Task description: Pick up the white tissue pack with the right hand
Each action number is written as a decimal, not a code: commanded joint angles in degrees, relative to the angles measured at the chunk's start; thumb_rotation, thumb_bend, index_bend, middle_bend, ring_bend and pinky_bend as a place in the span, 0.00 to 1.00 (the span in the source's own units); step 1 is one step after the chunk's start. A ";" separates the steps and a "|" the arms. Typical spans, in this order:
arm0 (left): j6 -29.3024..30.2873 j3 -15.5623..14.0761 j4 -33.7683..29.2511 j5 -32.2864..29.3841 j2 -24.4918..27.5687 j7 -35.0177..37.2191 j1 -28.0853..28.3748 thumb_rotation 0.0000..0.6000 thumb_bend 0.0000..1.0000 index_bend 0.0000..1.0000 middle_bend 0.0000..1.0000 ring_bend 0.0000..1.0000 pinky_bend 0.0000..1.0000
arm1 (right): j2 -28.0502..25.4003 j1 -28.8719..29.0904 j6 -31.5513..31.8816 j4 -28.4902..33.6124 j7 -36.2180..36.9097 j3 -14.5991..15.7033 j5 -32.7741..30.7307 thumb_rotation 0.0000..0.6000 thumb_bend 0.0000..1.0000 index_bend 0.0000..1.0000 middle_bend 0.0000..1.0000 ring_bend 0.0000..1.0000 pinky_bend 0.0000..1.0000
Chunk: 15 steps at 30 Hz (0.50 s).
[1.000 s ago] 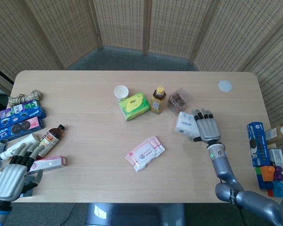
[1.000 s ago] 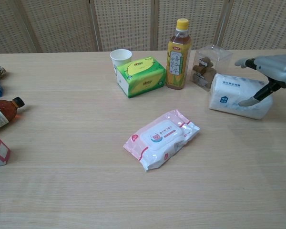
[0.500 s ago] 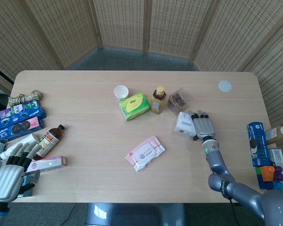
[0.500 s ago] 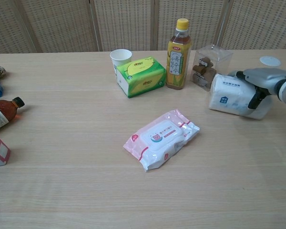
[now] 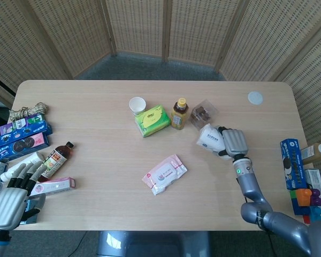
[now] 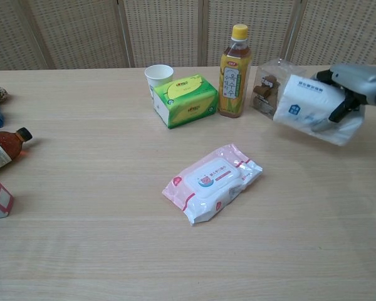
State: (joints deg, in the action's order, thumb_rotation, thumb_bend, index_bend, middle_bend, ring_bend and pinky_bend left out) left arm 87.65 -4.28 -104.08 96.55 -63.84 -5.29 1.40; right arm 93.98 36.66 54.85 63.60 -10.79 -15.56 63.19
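My right hand (image 5: 232, 142) (image 6: 357, 84) grips the white tissue pack (image 5: 211, 140) (image 6: 310, 108) from the right side and holds it tilted, lifted off the table at the right, in front of the clear box of brown snacks (image 6: 271, 84). The fingers wrap over the pack's far side and the thumb presses its near face. My left hand (image 5: 12, 194) hovers at the table's near left corner with fingers spread and nothing in it; the chest view does not show it.
A pink wet-wipes pack (image 6: 212, 182) lies mid-table. Behind it stand a green tissue box (image 6: 185, 100), a paper cup (image 6: 158, 75) and a yellow tea bottle (image 6: 234, 63). Boxes, a brown bottle (image 5: 58, 158) and rope crowd the left edge; cartons (image 5: 297, 174) stand off the right edge.
The right hand closed around the white tissue pack and raised it off the table, tilting it. The left hand has barely moved.
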 commanded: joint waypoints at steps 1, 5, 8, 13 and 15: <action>-0.02 0.01 0.19 -0.06 -0.17 0.17 -0.02 1.00 0.54 0.11 0.03 0.00 0.00 | -5.62 -1.85 5.43 8.81 -0.31 -1.81 1.63 1.00 0.13 0.45 0.92 0.69 0.77; -0.07 -0.09 0.62 -0.07 -0.56 0.54 -0.09 1.00 0.54 0.11 0.03 0.00 0.00 | -10.06 -2.90 9.28 16.81 -0.72 -3.65 2.53 1.00 0.12 0.46 0.92 0.69 0.77; 0.04 -0.20 1.02 0.01 -0.85 0.92 -0.23 1.00 0.54 0.11 0.03 0.00 0.00 | -12.39 -3.34 11.91 21.40 -0.58 -4.88 3.70 1.00 0.13 0.46 0.93 0.70 0.77; 0.49 -0.46 1.49 0.01 -1.10 1.44 -0.69 1.00 0.54 0.11 0.03 0.00 0.00 | -14.01 -3.71 16.53 25.39 1.52 -6.09 7.73 1.00 0.13 0.46 0.93 0.70 0.77; 0.70 -0.54 1.51 0.05 -1.08 1.56 -0.86 1.00 0.54 0.11 0.03 0.00 0.00 | -14.26 -3.80 17.84 26.20 2.06 -6.16 9.09 1.00 0.13 0.46 0.93 0.70 0.77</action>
State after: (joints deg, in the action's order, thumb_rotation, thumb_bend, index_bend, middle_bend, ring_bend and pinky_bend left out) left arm 88.38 -4.80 -102.58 96.60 -64.92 -3.74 0.54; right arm 80.40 33.16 71.44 88.70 -9.53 -21.23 70.93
